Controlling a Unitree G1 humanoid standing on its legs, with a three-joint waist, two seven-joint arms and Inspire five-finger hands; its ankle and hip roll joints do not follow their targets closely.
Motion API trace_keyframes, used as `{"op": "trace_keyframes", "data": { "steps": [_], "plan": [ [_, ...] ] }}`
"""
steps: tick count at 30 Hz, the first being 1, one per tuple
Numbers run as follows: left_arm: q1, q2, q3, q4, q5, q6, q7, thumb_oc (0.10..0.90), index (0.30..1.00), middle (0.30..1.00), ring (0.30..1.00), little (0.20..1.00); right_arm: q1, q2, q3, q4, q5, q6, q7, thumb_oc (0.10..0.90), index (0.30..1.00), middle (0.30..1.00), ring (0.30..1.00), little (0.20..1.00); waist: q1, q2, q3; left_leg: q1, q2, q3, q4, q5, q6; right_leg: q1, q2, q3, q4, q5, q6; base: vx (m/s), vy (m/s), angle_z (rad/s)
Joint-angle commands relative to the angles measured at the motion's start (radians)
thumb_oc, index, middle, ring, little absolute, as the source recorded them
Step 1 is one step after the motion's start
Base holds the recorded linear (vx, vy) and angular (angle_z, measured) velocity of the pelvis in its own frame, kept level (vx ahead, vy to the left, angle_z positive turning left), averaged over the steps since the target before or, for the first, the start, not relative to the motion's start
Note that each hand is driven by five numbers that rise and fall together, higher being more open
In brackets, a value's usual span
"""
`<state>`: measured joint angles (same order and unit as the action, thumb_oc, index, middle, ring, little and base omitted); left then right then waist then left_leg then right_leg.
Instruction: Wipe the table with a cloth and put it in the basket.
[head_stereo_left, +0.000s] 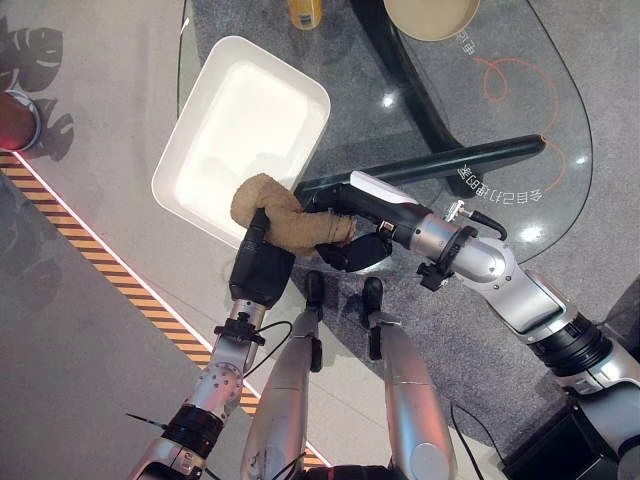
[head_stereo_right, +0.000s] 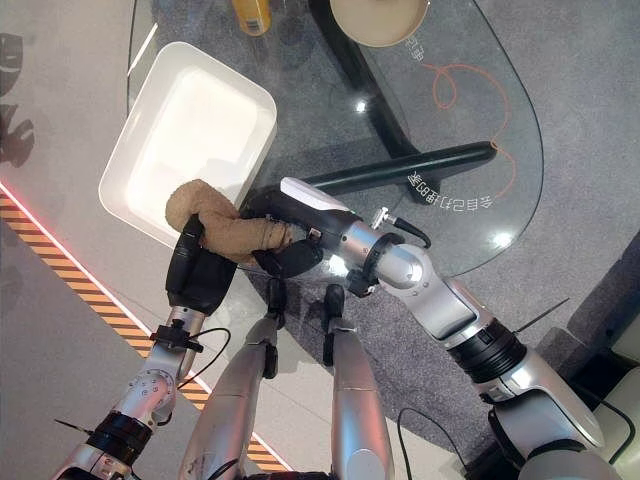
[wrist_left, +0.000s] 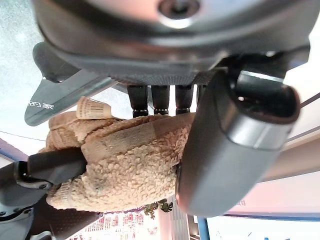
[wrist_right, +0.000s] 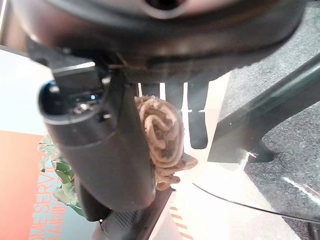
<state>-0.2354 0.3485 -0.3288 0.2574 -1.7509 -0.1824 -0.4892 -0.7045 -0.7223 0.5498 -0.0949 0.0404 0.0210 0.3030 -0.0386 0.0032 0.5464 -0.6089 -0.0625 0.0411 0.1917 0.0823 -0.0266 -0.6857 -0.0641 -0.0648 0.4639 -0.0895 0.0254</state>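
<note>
A tan fluffy cloth (head_stereo_left: 285, 215) hangs bunched between my two hands, at the front edge of the glass table (head_stereo_left: 480, 110). Its left end reaches over the near corner of the white basket (head_stereo_left: 250, 120). My left hand (head_stereo_left: 262, 270) comes up from below and is shut on the cloth's left end; its wrist view shows the thumb (wrist_left: 230, 145) pressed into the cloth (wrist_left: 125, 165). My right hand (head_stereo_left: 375, 215) reaches in from the right and pinches the other end, with the cloth (wrist_right: 162, 135) wedged between its thumb (wrist_right: 100, 150) and fingers.
A beige bowl (head_stereo_left: 432, 15) and a yellow container (head_stereo_left: 305, 12) stand at the table's far side. The table's dark leg bar (head_stereo_left: 450, 160) shows through the glass. Orange-and-black striped tape (head_stereo_left: 100, 260) crosses the floor on the left.
</note>
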Motion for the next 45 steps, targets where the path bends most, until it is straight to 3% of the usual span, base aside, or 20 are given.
{"op": "trace_keyframes", "data": {
  "steps": [1,8,9,10,23,36,39,45],
  "plan": [
    [-0.219,-0.059,0.05,-0.237,0.043,0.006,-0.183,0.1,0.3,0.3,0.3,0.2,0.057,0.017,0.137,-0.066,-0.015,-0.045,0.113,0.1,0.3,0.3,0.3,0.2,0.016,-0.037,-0.026,-0.031,-0.037,-0.011,0.139,-0.098,0.018,0.063,0.026,-0.013,-0.185,0.102,0.039,0.0,0.0,0.0],
    [-0.22,-0.074,0.054,-0.231,0.05,0.003,-0.187,0.1,0.3,0.3,0.3,0.2,0.066,0.033,0.114,-0.055,-0.029,-0.031,0.037,0.1,0.3,0.3,0.3,0.2,0.012,-0.035,-0.026,-0.036,-0.039,-0.009,0.143,-0.1,0.019,0.056,0.026,-0.013,-0.182,0.102,0.039,0.0,0.0,0.0],
    [-0.219,-0.076,0.055,-0.229,0.052,0.002,-0.188,0.1,0.3,0.3,0.3,0.2,0.069,0.035,0.109,-0.055,-0.028,-0.028,0.024,0.185,0.373,0.373,0.373,0.285,0.012,-0.035,-0.026,-0.036,-0.039,-0.009,0.143,-0.101,0.019,0.056,0.026,-0.013,-0.182,0.102,0.04,0.0,0.0,0.0],
    [-0.219,-0.077,0.056,-0.228,0.051,0.001,-0.19,0.1,0.3,0.3,0.3,0.2,0.075,0.039,0.102,-0.054,-0.032,-0.027,0.008,0.8,0.9,0.9,0.9,0.9,0.01,-0.035,-0.026,-0.038,-0.039,-0.008,0.144,-0.101,0.019,0.054,0.026,-0.013,-0.179,0.102,0.04,0.0,0.0,0.0],
    [-0.212,-0.092,0.086,-0.226,0.062,0.002,-0.186,0.1,0.3,0.3,0.3,0.2,0.127,0.053,-0.015,-0.074,-0.103,-0.018,-0.195,0.8,0.9,0.9,0.9,0.9,-0.002,-0.04,-0.026,-0.037,-0.038,0.0,0.15,-0.114,0.025,0.049,0.029,-0.008,-0.175,0.101,0.042,0.0,0.0,0.0],
    [-0.189,-0.11,0.133,-0.231,0.083,0.001,-0.197,0.1,0.3,0.3,0.3,0.2,0.218,0.098,-0.166,-0.09,-0.08,-0.078,-0.392,0.8,0.9,0.9,0.9,0.9,-0.018,-0.04,-0.026,-0.033,-0.034,0.012,0.152,-0.127,0.033,0.046,0.032,0.004,-0.172,0.101,0.048,0.0,0.001,-0.01],
    [-0.182,-0.114,0.145,-0.234,0.102,-0.017,-0.197,0.1,0.3,0.3,0.3,0.2,0.24,0.117,-0.197,-0.092,-0.057,-0.099,-0.421,0.8,0.9,0.9,0.9,0.9,-0.021,-0.039,-0.026,-0.033,-0.033,0.013,0.152,-0.129,0.034,0.044,0.033,0.007,-0.169,0.1,0.049,0.01,0.011,-0.06],
    [-0.17,-0.094,0.206,-0.24,0.169,-0.124,-0.173,0.1,0.3,0.3,0.3,0.2,0.29,0.133,-0.238,-0.084,-0.055,-0.109,-0.414,0.8,0.9,0.9,0.9,0.9,-0.021,-0.029,-0.026,-0.033,-0.03,0.017,0.154,-0.134,0.035,0.042,0.03,0.008,-0.166,0.095,0.048,0.0,0.0,0.0]
  ]
}}
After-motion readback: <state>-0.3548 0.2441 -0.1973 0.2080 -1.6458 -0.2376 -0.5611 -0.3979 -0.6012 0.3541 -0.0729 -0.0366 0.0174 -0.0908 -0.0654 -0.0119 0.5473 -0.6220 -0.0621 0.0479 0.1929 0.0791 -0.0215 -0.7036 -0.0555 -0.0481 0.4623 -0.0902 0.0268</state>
